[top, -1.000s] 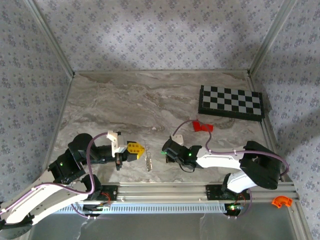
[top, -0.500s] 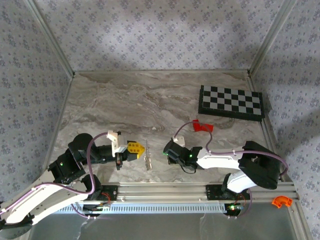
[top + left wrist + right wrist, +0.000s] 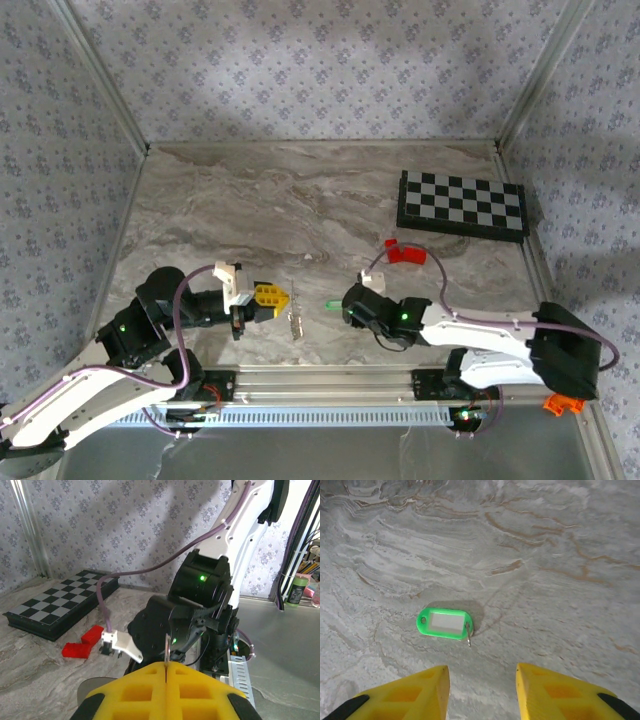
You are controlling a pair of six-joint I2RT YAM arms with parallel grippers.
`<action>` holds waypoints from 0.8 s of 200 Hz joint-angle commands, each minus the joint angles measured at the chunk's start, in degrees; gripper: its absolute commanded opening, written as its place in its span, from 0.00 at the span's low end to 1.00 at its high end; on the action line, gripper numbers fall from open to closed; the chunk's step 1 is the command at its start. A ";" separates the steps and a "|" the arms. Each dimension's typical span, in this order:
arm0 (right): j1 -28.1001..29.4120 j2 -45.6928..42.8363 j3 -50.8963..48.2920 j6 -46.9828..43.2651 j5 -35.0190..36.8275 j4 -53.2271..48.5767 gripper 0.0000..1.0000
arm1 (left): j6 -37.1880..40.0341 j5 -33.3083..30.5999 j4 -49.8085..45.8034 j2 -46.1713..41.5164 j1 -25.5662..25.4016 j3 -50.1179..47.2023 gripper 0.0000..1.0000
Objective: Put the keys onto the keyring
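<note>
The green key (image 3: 445,623), a small oval tag with a white label and a little metal hook, lies flat on the marble table (image 3: 560,555). My right gripper (image 3: 481,672) hovers just short of it, open, with nothing between its yellow fingers. From above, the key (image 3: 333,303) sits just left of the right gripper (image 3: 348,304). My left gripper (image 3: 165,664) is shut on the keyring (image 3: 165,649), a thin metal sliver sticking up between the yellow pads. In the top view the keyring (image 3: 295,322) dangles at the left gripper's (image 3: 286,296) tip, left of the key.
A black and white chessboard (image 3: 462,204) lies at the back right, with a red block (image 3: 405,253) in front of it. An orange curved piece (image 3: 563,403) sits off the table at the near right corner. Patterned walls close in three sides.
My right gripper has gone from shut to open and drawn back to the right. The green key it carried now lies on the table. The left arm has stayed still.
</note>
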 commanded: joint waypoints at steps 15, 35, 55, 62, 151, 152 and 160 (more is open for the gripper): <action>-6.74 -5.11 2.16 -2.20 -8.86 -10.26 0.42 | -0.09 1.36 4.02 -0.14 -0.30 0.28 0.00; -12.35 -5.06 5.84 -8.43 -17.76 -14.68 0.43 | -0.42 1.92 4.94 -0.01 -0.28 -0.31 0.00; -17.50 -2.62 11.17 -15.32 -24.92 -20.64 0.43 | -0.67 2.32 5.13 0.43 -0.30 -0.47 0.00; -19.05 -1.18 13.33 -17.56 -27.24 -22.53 0.43 | -0.69 2.34 5.13 0.56 -0.28 -0.43 0.00; -24.75 23.84 30.99 -33.06 -35.29 -33.24 0.35 | -0.64 0.13 5.04 2.23 0.15 -1.43 0.00; -24.76 24.01 31.08 -33.13 -35.30 -33.22 0.34 | -0.64 0.10 5.04 2.23 0.15 -1.39 0.00; -24.59 25.41 31.75 -33.50 -35.59 -33.10 0.34 | -0.71 -0.27 5.14 2.33 0.37 -1.56 0.00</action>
